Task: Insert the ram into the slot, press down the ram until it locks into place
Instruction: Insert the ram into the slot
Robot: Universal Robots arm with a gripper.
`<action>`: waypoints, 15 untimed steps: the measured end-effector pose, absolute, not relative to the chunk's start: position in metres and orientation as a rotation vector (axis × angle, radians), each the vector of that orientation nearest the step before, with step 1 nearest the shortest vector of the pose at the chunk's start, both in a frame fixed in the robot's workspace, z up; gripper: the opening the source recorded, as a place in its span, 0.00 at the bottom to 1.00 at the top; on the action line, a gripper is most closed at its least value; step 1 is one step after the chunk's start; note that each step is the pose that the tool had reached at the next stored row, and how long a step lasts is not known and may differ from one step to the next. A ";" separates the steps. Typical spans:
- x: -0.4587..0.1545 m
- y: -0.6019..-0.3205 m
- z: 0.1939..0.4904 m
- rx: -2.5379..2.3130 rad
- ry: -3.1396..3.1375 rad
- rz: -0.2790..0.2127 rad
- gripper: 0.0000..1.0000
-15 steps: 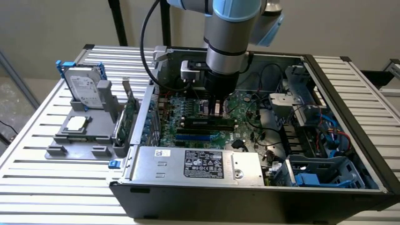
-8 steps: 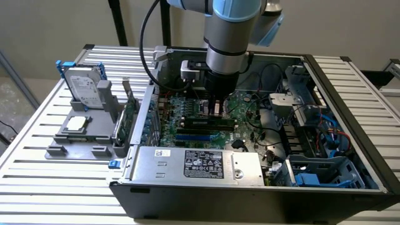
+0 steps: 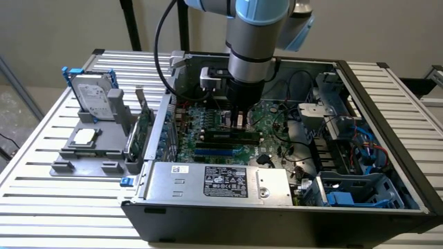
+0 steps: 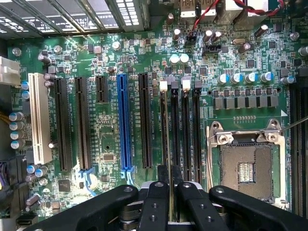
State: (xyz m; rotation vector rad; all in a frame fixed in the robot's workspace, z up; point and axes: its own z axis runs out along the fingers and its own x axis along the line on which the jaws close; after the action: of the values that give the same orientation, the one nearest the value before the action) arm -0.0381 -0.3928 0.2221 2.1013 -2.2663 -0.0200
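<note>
A white slatted table (image 3: pixel 41 171) against a pale wall carries an open black computer case (image 3: pixel 277 220). The arm (image 3: pixel 249 46) comes straight down into the case with its wrist vertical. Its gripper (image 3: pixel 239 123) points at the green motherboard (image 3: pixel 190 148) beneath it. Directly under the fingertips the ram (image 3: pixel 229 137) stands on edge, its length running crosswise to the arm, gripped near its middle. The fingers (image 4: pixel 156 202) are pinched close together on the ram, which shows as a thin strip in the narrow gap between them. The slot (image 4: pixel 174 130), one of four long black sockets side by side, runs straight ahead of the fingertips. Whether the ram sits in it I cannot tell.
</note>
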 end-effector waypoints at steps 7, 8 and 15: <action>-0.038 -0.393 0.224 2.102 -2.267 -0.020 0.22; -0.038 -0.393 0.226 2.101 -2.267 -0.020 0.22; -0.038 -0.393 0.241 2.101 -2.266 -0.022 0.20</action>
State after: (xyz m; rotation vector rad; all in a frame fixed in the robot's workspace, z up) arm -0.0382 -0.3928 0.2409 2.1006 -2.2658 -0.0215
